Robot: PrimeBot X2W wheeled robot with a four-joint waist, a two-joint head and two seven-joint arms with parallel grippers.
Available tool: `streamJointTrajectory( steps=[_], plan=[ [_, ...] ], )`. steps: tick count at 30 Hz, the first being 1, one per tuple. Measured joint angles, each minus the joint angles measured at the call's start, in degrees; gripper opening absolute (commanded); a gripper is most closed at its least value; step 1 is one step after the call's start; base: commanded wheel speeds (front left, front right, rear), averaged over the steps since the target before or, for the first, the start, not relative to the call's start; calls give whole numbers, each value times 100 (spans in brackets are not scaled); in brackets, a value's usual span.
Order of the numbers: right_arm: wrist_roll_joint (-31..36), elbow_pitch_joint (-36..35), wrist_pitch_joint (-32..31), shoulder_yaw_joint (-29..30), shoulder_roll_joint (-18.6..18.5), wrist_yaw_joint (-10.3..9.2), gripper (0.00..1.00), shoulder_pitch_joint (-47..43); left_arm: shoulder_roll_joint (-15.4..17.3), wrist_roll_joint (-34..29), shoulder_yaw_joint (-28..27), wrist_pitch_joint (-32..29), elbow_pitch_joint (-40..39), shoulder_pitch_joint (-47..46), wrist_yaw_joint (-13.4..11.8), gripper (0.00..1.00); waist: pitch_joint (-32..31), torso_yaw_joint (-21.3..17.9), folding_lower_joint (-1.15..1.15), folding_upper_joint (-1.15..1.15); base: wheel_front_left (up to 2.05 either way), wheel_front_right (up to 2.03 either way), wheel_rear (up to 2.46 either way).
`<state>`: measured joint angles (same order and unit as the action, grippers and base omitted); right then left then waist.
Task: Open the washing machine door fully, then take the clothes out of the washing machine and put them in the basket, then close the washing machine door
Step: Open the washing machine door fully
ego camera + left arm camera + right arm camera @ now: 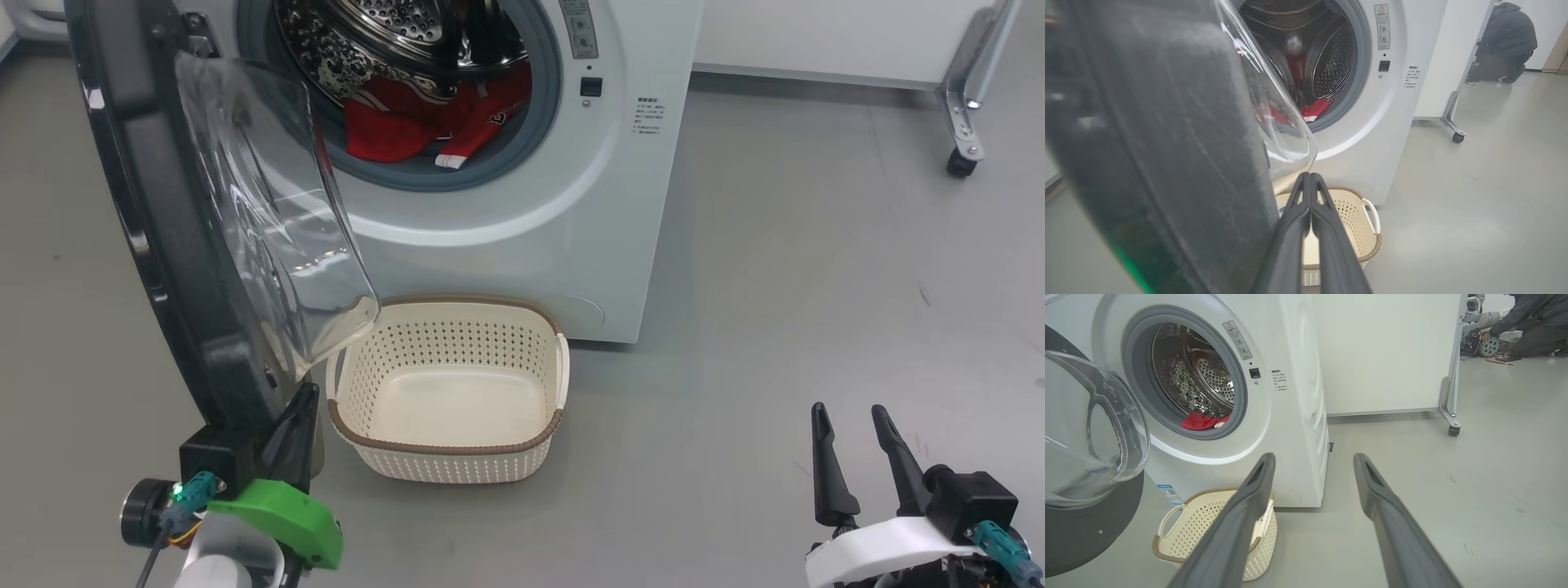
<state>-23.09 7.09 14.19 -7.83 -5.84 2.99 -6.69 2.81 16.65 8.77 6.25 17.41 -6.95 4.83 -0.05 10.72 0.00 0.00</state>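
Observation:
The white washing machine point(522, 204) stands ahead with its door point(163, 245) swung out to the left, black rim edge-on and clear glass bowl point(269, 212) bulging toward the basket. Red clothes point(424, 122) with white trim lie at the drum's front lip, also seen as clothes point(1202, 421) in the right wrist view. The cream basket point(445, 448) sits empty on the floor before the machine. My left gripper point(304, 396) is shut, its tips at the door's lower edge beside the black rim point(1167, 143). My right gripper point(847, 408) stands open over bare floor at the lower right.
A white panel on a metal leg with a caster point(963, 155) stands at the back right. A person in dark clothes point(1511, 41) crouches on the floor beyond it. Grey floor point(816, 286) stretches to the right of the machine.

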Motion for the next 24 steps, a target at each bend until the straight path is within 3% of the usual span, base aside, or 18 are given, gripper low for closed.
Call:
streamJointTrajectory(
  steps=[9, 24],
  plan=[
    [57, 11, 0, -40, 4, 48, 100, 1, 16, 116, -187, 148, 35, -6, -49, 0, 59, 358, 0, 0, 0, 0, 0],
    [215, -49, 0, -127, -109, 99, 100, 67, 144, 419, -802, 398, -132, -55, -231, 0, 630, 562, 0, 0, 0, 0, 0]
  ],
)
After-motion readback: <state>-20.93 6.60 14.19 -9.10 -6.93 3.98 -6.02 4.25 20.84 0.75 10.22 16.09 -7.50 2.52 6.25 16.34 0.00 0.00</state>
